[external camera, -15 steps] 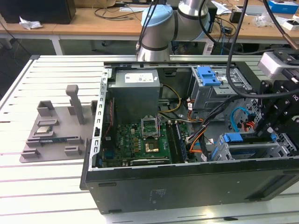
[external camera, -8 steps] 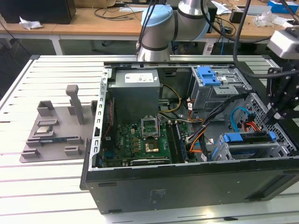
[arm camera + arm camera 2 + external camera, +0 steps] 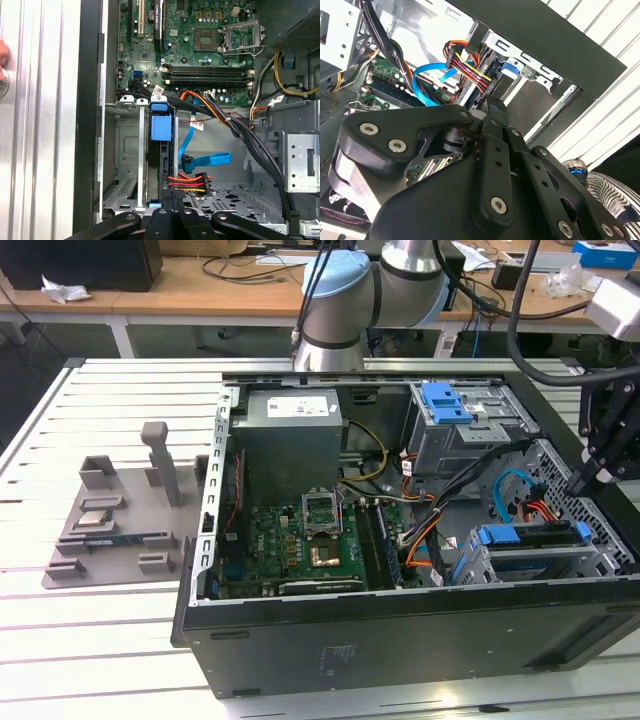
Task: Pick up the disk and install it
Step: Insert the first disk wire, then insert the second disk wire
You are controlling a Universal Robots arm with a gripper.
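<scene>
1. The disk (image 3: 161,165) stands on edge inside the metal drive cage (image 3: 122,150) at the front corner of the open computer case (image 3: 400,640). In the first wrist view its dark slim body runs down into the slot, capped by a glossy blue plastic carrier tab (image 3: 161,127).

2. In the exterior view the same disk (image 3: 535,537) shows as a blue-framed slab lying along the cage top, at the exterior view's right.

3. The gripper (image 3: 167,212) sits directly at the disk's near end, its matte black bolted linkages fanned out on either side. Its fingers are shut, with no room between them for the carrier.

4. Risk: a bundle of red, yellow and black power wires (image 3: 187,181) and a flat blue data cable (image 3: 207,161) lie just beside the disk. Judging from this, any sideways drift could snag or pinch them.

5. Risk: the cage walls are thin stamped sheet steel with perforations. A tilted disk could jam against the rails instead of seating.

6. Beyond lies the green motherboard (image 3: 200,40), with its square processor socket and long memory slots.
</scene>
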